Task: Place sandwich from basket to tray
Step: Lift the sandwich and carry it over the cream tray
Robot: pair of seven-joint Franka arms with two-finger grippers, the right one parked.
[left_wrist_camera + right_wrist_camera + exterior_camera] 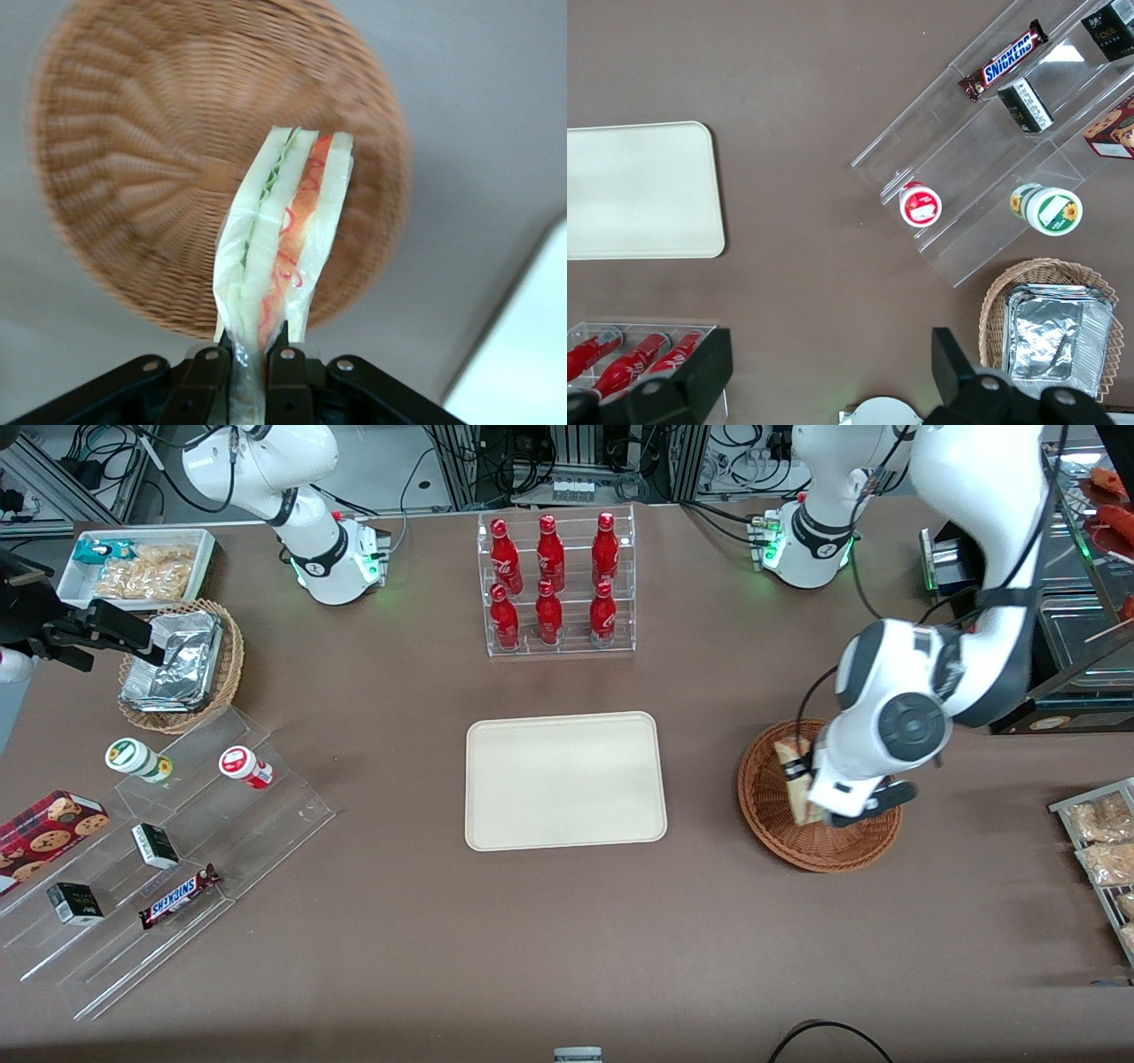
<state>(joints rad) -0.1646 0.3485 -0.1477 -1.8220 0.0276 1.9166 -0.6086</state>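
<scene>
The sandwich, a wrapped wedge of pale bread with green, red and orange filling, hangs from my gripper, which is shut on its wrapped end. It is lifted above the reddish-brown woven basket. In the front view the gripper is over the basket, with the sandwich showing beside the wrist. The cream tray lies in the middle of the table, empty, apart from the basket; its corner shows in the wrist view.
A clear rack of red bottles stands farther from the camera than the tray. Toward the parked arm's end are a tan basket of foil packets, a white snack bin and a clear stepped shelf. Snack bags lie at the working arm's end.
</scene>
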